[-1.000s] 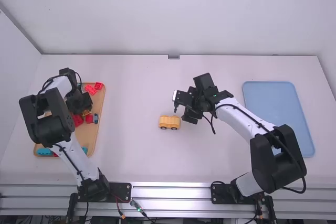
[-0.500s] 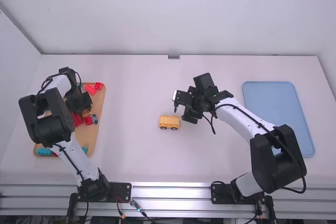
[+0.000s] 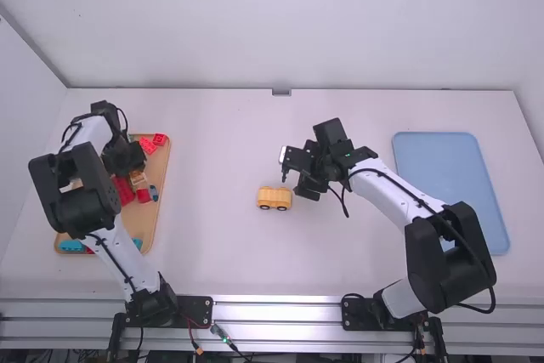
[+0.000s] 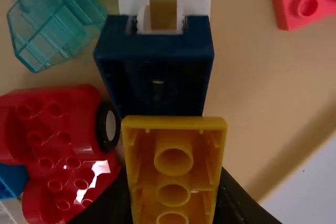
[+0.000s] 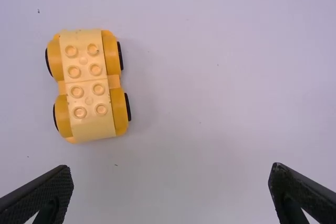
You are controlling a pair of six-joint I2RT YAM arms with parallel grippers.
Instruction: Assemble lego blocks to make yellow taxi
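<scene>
- And the left gripper (image 3: pixel 129 167) is clamped on a hollow, rectangular yellow plastic block (image 4: pixel 173 123), over the tan rectangular tray (image 3: pixel 157 201)!
- Mid-table, the four-wheeled yellow plastic car base (image 3: pixel 274 197) sits upright, studs up, at nine o'clock from the right gripper (image 3: pixel 308 193), whose fingers are wide apart!
- Over at three o'clock from that base lies the pale-blue rectangular tray (image 3: pixel 438 155), near the table's edge!
</scene>
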